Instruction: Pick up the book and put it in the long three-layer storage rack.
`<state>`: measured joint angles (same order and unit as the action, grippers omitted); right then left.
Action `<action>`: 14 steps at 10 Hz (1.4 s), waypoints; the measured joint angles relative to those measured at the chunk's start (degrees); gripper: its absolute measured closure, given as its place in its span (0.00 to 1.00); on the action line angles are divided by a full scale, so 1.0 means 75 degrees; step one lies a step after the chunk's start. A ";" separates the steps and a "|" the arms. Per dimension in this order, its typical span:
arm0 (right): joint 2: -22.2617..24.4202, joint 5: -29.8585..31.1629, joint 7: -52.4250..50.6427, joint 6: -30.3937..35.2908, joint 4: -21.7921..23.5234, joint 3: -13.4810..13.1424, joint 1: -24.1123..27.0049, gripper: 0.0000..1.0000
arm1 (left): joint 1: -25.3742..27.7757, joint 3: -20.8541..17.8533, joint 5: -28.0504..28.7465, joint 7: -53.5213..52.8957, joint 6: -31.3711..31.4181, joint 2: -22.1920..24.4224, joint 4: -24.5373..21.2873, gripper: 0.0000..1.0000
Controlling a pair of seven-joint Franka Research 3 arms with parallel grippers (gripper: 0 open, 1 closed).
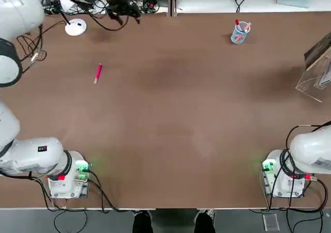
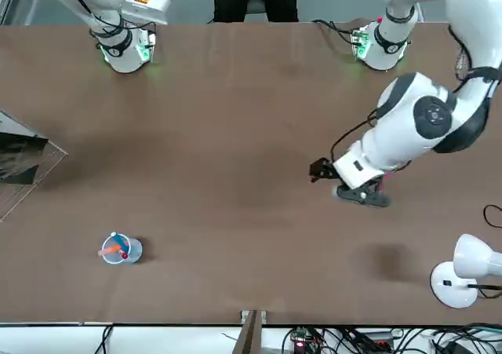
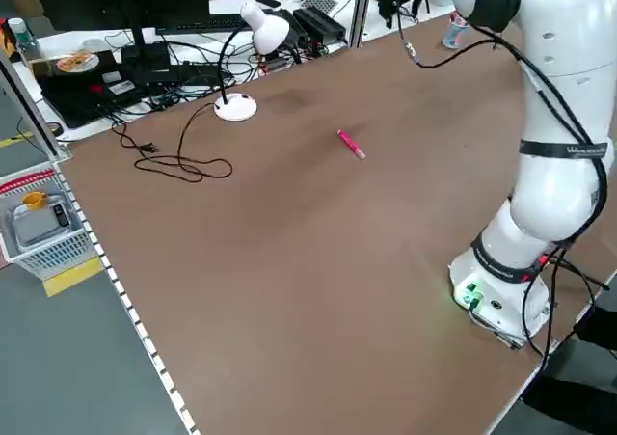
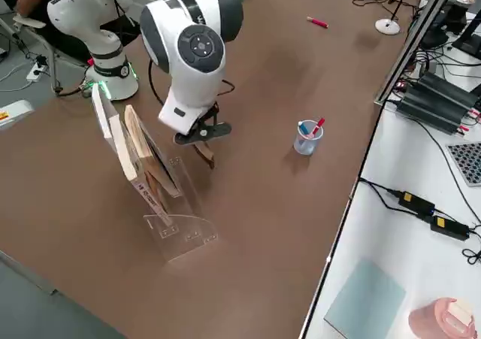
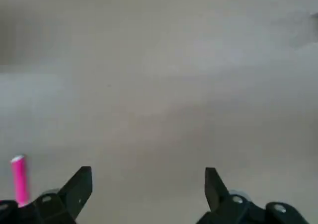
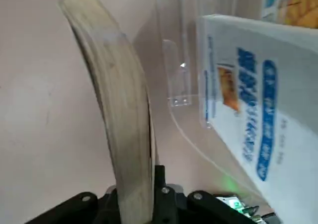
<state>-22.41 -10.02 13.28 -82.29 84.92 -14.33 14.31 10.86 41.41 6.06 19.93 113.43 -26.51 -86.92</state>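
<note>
Your right tool (image 6: 136, 209) is clamped on the book (image 6: 117, 119) beside the storage rack (image 4: 176, 226); your left tool (image 5: 148, 194) hangs spread apart over the worktop (image 1: 176, 114).

Two robot arms (image 1: 31, 155)—one rack (image 4: 169, 204), perhaps three books (image 4: 143, 158), one pen cup (image 1: 240, 32), one lamp (image 2: 463, 271), one pink marker (image 1: 98, 73).

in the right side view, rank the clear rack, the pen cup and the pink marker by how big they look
1. the clear rack, largest by far
2. the pen cup
3. the pink marker, smallest, though it lies farther from the camera, so its true size against the cup is unsure
</note>
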 joint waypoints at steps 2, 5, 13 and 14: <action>-0.0010 0.0101 0.0015 -0.0002 0.0001 0.0021 -0.0002 0.85 | 0.0183 -0.0001 0.0418 -0.0018 -0.0503 0.0278 -0.0017 0.00; -0.0059 0.0367 0.0017 -0.0031 0.0000 0.0029 0.0000 0.85 | 0.0359 -0.0017 0.1271 -0.0143 -0.0859 0.0468 -0.0009 0.00; -0.0494 0.0612 0.0005 -0.0104 -0.0220 0.0023 0.0342 0.85 | 0.1950 -0.0035 0.0280 -0.1549 -0.1608 0.0509 0.0600 0.00; -0.0544 0.0611 0.0005 -0.0105 -0.0252 0.0023 0.0367 0.85 | 0.1996 -0.0035 0.0200 -0.1549 -0.1835 0.0510 0.0731 0.00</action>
<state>-26.49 -5.44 13.31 -83.07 83.03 -14.15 17.06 25.83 41.15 7.56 8.31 99.67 -22.68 -81.44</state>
